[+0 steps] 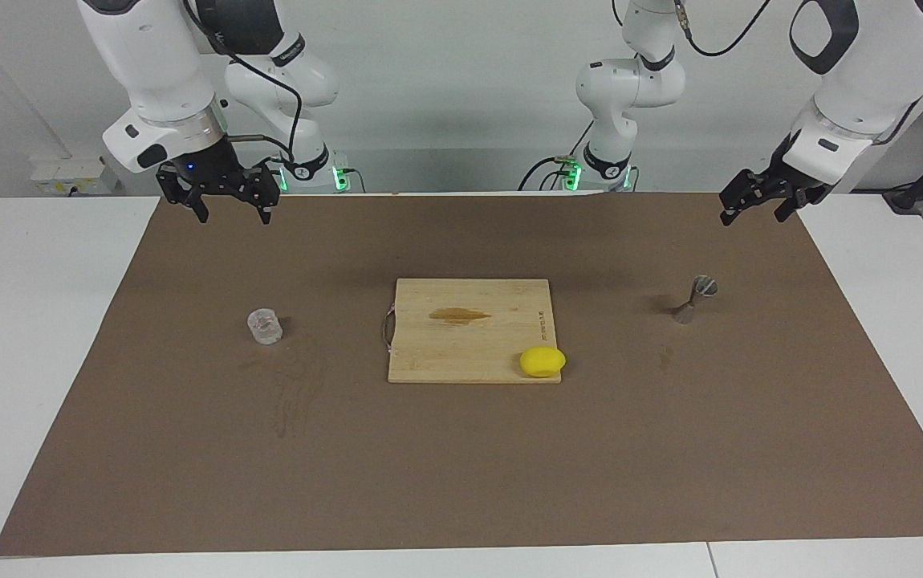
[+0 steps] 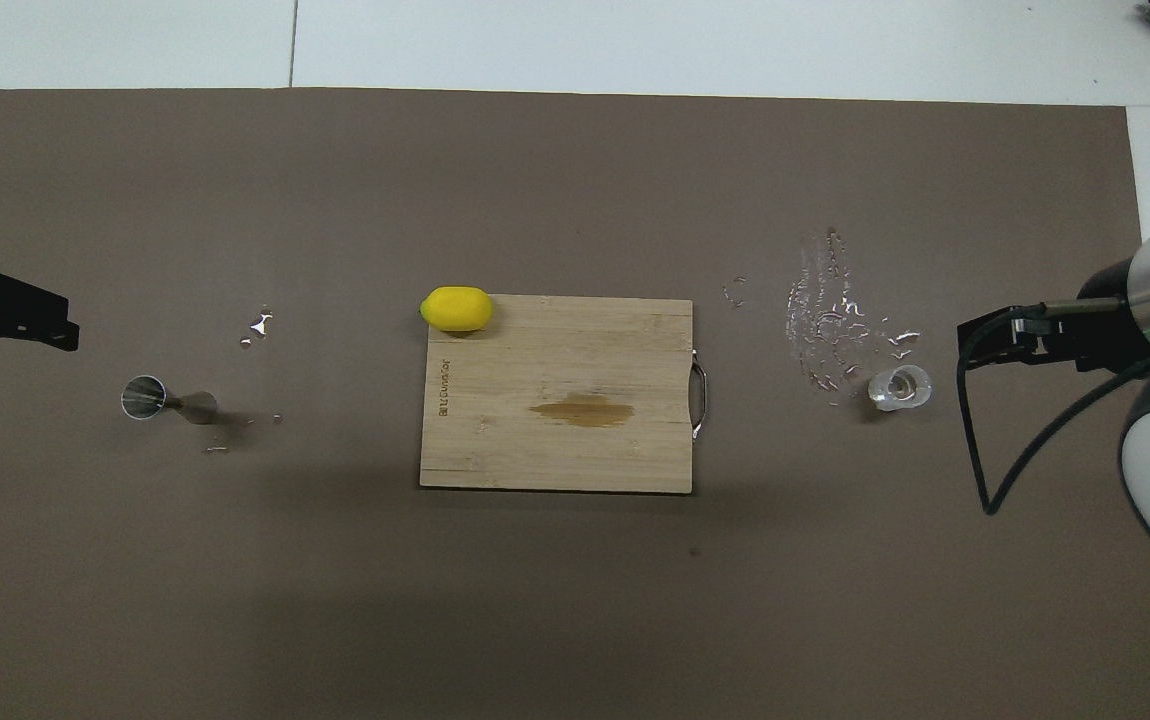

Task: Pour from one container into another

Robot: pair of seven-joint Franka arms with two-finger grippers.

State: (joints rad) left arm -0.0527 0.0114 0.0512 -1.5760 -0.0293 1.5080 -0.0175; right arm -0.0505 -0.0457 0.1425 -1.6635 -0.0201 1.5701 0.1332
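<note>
A: Landmark is the cutting board [image 1: 469, 331], mid-mat. Working across the facing view. First, the right gripper [image 1: 231, 210], raised at the robots' edge of the mat, toward the right arm's end from the board. Jaws spread wide, nothing in them.

B: And under it?

A: Not quite under. The glass cup [image 1: 265, 327] stands upright on the mat, well apart from the board toward the right arm's end. Droplets [image 2: 835, 320] lie scattered beside it, farther from the robots.

B: On the board itself?

A: A brown stain [image 1: 459, 315] mid-board; a lemon [image 1: 542, 361] at the corner away from the robots, toward the left arm's end.

B: Then the jigger.

A: The jigger [image 1: 694, 299] stands upright, well off the board toward the left arm's end. My guess: it needs no righting before any pour.

B: Last?

A: The left gripper [image 1: 760, 203], up at the mat's corner, jaws wide, empty. Each arm sits nearest its own vessel, likely deliberate.
</note>
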